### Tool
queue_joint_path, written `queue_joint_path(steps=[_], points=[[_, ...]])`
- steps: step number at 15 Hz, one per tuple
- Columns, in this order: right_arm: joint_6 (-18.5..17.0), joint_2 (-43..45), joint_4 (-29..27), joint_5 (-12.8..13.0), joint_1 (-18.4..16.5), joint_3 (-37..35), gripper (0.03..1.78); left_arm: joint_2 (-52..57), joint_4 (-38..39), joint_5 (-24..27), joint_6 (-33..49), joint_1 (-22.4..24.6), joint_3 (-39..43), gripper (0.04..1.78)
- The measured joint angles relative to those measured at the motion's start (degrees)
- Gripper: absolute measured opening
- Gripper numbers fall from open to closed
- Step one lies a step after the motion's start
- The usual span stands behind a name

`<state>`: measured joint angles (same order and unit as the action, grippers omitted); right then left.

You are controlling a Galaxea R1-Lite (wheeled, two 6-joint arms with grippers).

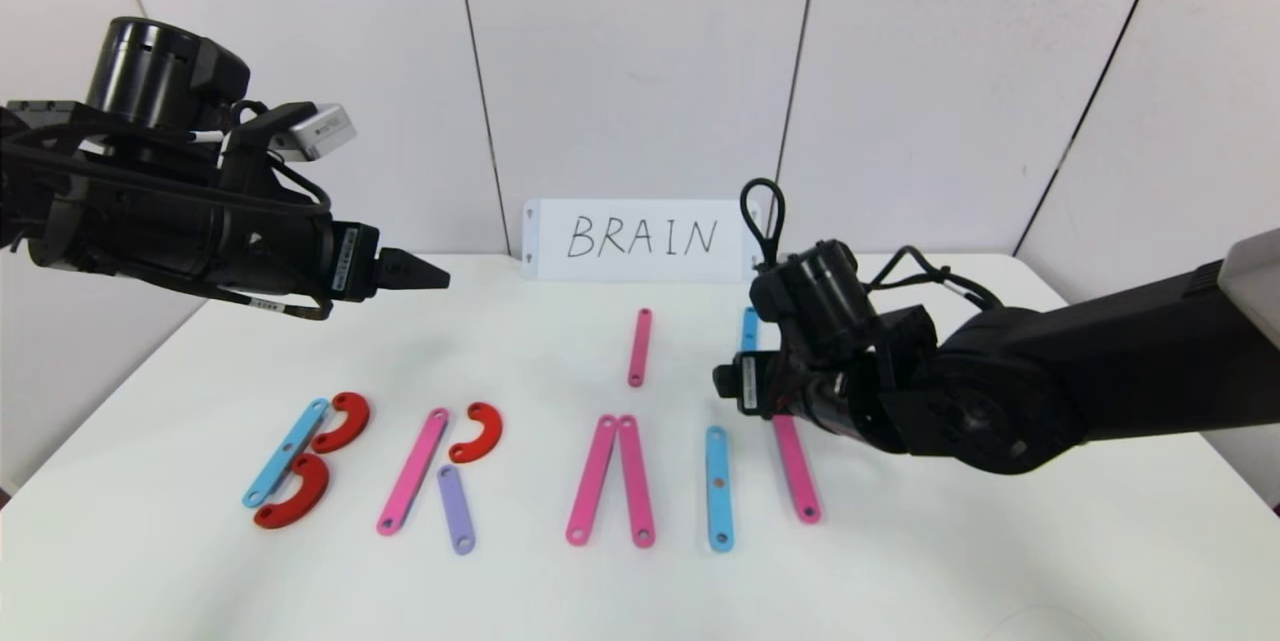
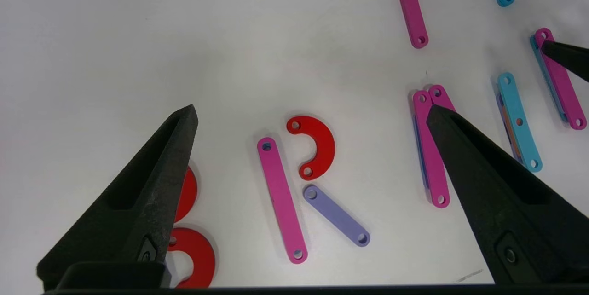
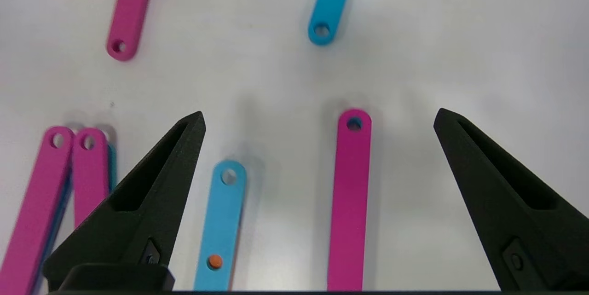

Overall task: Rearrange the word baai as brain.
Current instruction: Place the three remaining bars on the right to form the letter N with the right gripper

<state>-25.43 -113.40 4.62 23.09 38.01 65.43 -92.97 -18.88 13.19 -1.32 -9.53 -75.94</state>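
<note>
The plastic letters lie in a row on the white table (image 1: 900,561). A blue strip (image 1: 286,451) with two red arcs (image 1: 342,421) makes a B. A pink strip (image 2: 281,199), a red arc (image 2: 317,147) and a purple strip (image 2: 337,216) make an R. Two pink strips (image 1: 612,481) meet at their far ends. To their right lie a blue strip (image 3: 221,226) and a pink strip (image 3: 350,203). My right gripper (image 3: 320,114) hangs open low over that pink strip, holding nothing. My left gripper (image 1: 430,273) is raised at the left, open and empty.
A white card (image 1: 640,239) with handwritten BRAIN stands against the back wall. A loose pink strip (image 1: 639,347) and a loose blue strip (image 1: 749,326) lie behind the row. The right arm (image 1: 1050,381) reaches in across the table's right side.
</note>
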Motion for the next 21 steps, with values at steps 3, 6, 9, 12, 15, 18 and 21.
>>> queue_joint_path(steps=[3,6,9,12,15,18,21], points=[[2.11,-3.25,-4.44,-0.55,-0.48,10.37,1.74,0.00,0.17,-0.05,0.00,0.04,-0.05,1.74],[3.57,-8.87,-9.08,-1.46,-1.91,21.15,1.74,0.00,0.20,-0.07,0.00,0.04,-0.06,1.74],[4.02,-14.58,-11.37,-1.62,-4.44,27.98,1.74,0.00,0.20,-0.10,0.00,0.04,-0.06,1.74],[3.52,-18.88,-11.45,-1.60,-6.31,30.90,1.74,0.00,0.20,-0.05,0.00,0.04,-0.06,1.74],[3.08,-20.81,-11.37,-1.68,-7.51,31.27,1.74,0.00,0.10,-0.05,0.00,0.04,-0.06,1.74],[3.00,-21.77,-11.40,-1.77,-7.72,31.21,1.74,0.00,0.01,-0.02,0.00,0.02,-0.06,1.74],[2.74,-22.38,-11.01,-1.87,-7.83,31.15,1.64,0.00,0.00,-0.02,0.00,0.00,-0.02,1.74]])
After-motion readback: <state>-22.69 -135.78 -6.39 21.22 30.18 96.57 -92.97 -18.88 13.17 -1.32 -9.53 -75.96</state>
